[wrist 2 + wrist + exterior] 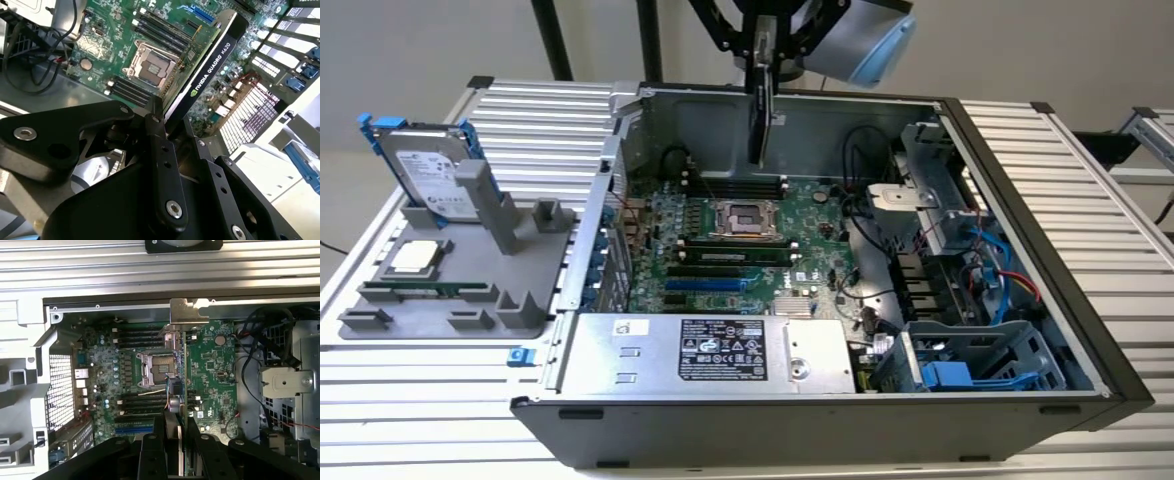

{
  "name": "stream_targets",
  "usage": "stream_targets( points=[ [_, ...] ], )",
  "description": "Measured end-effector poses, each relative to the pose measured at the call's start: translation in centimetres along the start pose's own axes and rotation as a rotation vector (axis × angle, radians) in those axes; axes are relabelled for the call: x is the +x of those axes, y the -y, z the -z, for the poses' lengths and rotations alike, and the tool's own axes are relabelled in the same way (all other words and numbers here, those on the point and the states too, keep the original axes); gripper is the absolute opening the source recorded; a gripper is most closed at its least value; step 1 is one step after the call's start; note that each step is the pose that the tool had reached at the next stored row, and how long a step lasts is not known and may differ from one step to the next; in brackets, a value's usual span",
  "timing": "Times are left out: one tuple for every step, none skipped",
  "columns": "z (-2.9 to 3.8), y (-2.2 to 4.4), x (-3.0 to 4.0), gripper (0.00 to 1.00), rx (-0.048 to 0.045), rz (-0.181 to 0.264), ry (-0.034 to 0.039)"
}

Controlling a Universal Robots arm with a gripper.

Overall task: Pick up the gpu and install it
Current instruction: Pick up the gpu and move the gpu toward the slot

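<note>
Pick-up done: gripper point(172, 129) closed on the gpu point(207, 65), pinching it edge-on. The card hangs inside the open case point(1017, 200), in the air just beyond the CPU socket point(743, 217), with the silver bracket point(187, 315) at the end away from the gripper. Install outstanding by my reading: the card is clear of the board, and the blue slots point(707, 285) on the socket's near side are unoccupied. Print: white lettering along the gpu's black shroud, and a sticker on the power supply point(720, 350) past those slots; not transcribed.
</note>
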State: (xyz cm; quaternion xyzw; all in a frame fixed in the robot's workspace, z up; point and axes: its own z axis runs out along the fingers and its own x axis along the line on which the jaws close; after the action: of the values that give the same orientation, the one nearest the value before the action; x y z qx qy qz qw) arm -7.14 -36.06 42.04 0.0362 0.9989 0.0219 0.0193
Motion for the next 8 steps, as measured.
stream_targets(
  points=[
    [0.0,0.0,0.0,0.0,0.0,0.0,0.0],
    [-0.01,0.0,-0.01,0.0,-0.0001,0.0,0.0001],
    [-0.01,0.01,-0.02,0.0,-0.0002,0.0,0.0001],
    [-0.01,0.04,-0.02,0.0,-0.0002,0.0,0.0001],
    [0.0,0.07,-0.02,0.0,-0.0001,0.0,0.0],
    [0.01,0.12,-0.04,0.0,0.0001,0.0,-0.0001],
    [0.01,0.18,-0.05,0.0,0.0001,0.0,0.0],
    [0.0,0.23,-0.06,0.0,0.0,0.0,0.0]
  ],
)
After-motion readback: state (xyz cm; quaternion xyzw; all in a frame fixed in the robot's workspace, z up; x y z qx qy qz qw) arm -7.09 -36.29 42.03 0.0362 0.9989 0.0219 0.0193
